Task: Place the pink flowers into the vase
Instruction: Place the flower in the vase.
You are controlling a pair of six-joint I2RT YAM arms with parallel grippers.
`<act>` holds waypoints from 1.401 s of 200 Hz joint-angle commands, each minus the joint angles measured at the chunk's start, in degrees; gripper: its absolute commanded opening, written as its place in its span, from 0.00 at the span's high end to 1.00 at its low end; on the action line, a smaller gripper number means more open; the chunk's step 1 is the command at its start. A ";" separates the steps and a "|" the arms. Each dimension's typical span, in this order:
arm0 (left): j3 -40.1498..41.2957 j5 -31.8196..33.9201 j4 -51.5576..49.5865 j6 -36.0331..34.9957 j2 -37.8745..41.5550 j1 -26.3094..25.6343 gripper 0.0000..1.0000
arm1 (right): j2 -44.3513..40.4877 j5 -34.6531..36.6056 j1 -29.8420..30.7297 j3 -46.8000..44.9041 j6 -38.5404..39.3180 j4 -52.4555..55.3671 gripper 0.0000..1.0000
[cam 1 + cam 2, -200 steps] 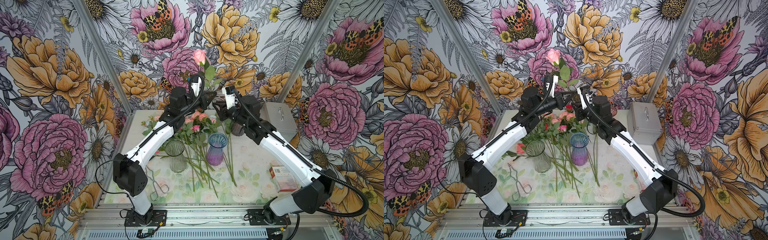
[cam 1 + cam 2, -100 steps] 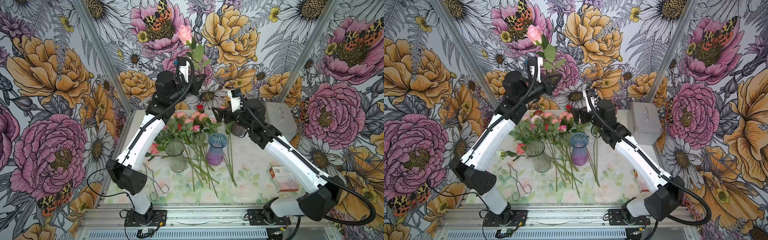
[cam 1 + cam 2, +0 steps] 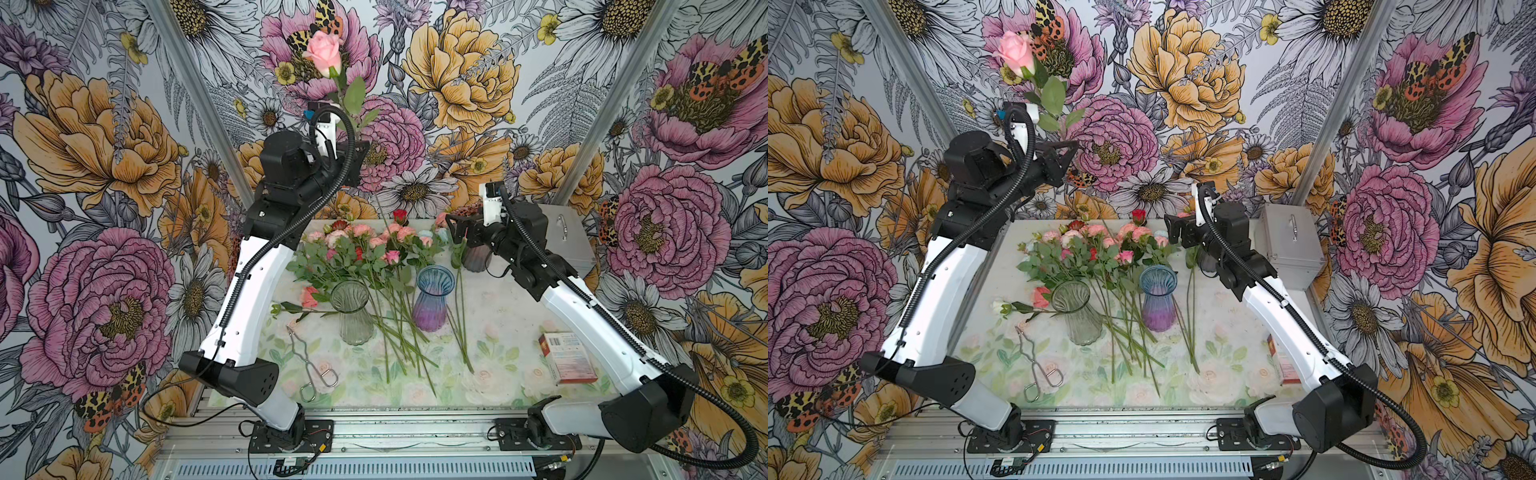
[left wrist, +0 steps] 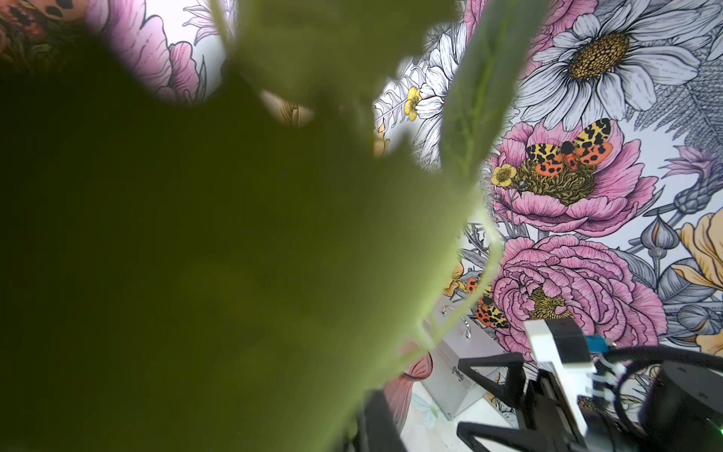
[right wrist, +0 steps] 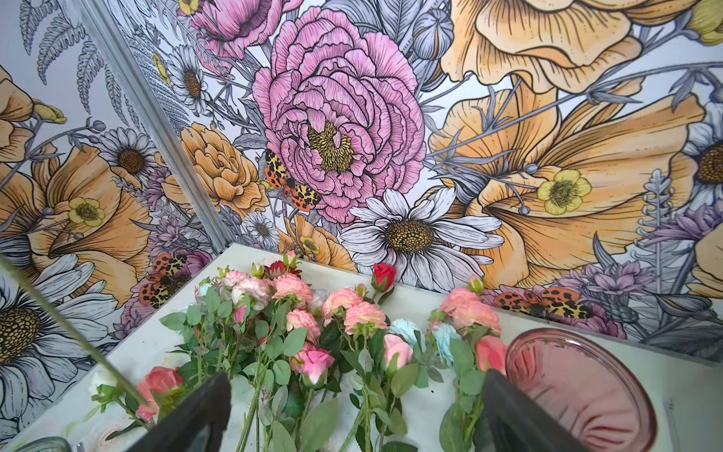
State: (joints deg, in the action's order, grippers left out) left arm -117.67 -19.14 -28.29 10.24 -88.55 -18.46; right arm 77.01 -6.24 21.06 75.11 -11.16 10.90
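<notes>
One long-stemmed pink rose with green leaves is pinched at the stem by the left tool, its jaws pressed together on it. The bloom stands head up, high above the clear ribbed glass vase. The other pink flowers lie heaped on the pale floral-printed bench just behind that vase, their stems running past it toward the front. One salmon rose lies just beside the vase on the left arm's side. The right tool hovers behind the vase on the right arm's side, jaws spread wide and gripping nothing. A blue-and-purple glass vase stands near the clear vase. Steel tongs lie in front of the clear vase.
</notes>
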 commanded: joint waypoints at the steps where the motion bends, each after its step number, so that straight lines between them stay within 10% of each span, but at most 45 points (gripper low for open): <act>1: 1.30 3.33 -5.53 -4.26 5.43 0.01 1.00 | 1.15 0.39 -0.23 -0.82 -1.43 0.30 0.01; 280: 41.32 14.74 4.05 -8.10 28.18 -0.09 1.00 | 3.85 -0.57 0.83 -4.26 -3.32 0.33 0.01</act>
State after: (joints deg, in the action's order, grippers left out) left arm -79.07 -5.50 -28.56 1.06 -61.93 -18.46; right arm 81.17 -6.31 21.47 71.40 -14.11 11.31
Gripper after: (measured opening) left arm 0.062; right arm 0.995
